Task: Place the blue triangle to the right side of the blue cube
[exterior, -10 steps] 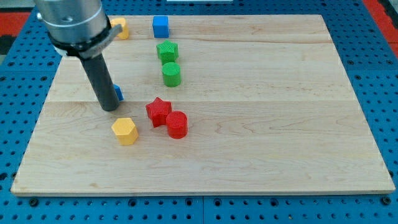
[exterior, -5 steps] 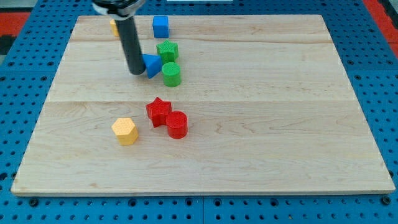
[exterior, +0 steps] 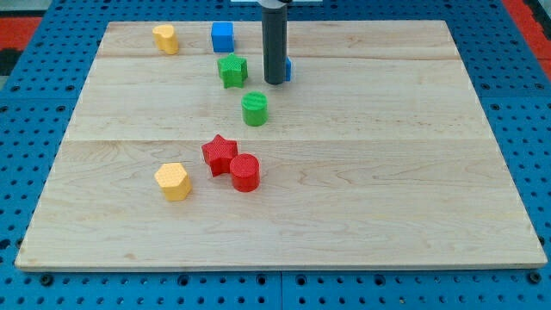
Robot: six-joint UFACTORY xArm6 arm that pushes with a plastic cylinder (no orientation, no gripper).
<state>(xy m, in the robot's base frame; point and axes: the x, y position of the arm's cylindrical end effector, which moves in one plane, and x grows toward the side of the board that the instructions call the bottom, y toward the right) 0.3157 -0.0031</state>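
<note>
A lab bench: a wooden board (exterior: 362, 172) on a blue perforated table (exterior: 26, 172).

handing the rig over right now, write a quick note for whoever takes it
No gripper on this arm: my tip is down on the board, right of the green star-like block.
The blue triangle is mostly hidden behind the rod; only a blue sliver shows at its right edge, so contact looks likely.
The blue cube sits near the view's top, up and left of the triangle.
Done: the triangle is already right of the cube, but lower and not beside it.
Left: probably nudge it toward the view's top until level with the cube.
</note>
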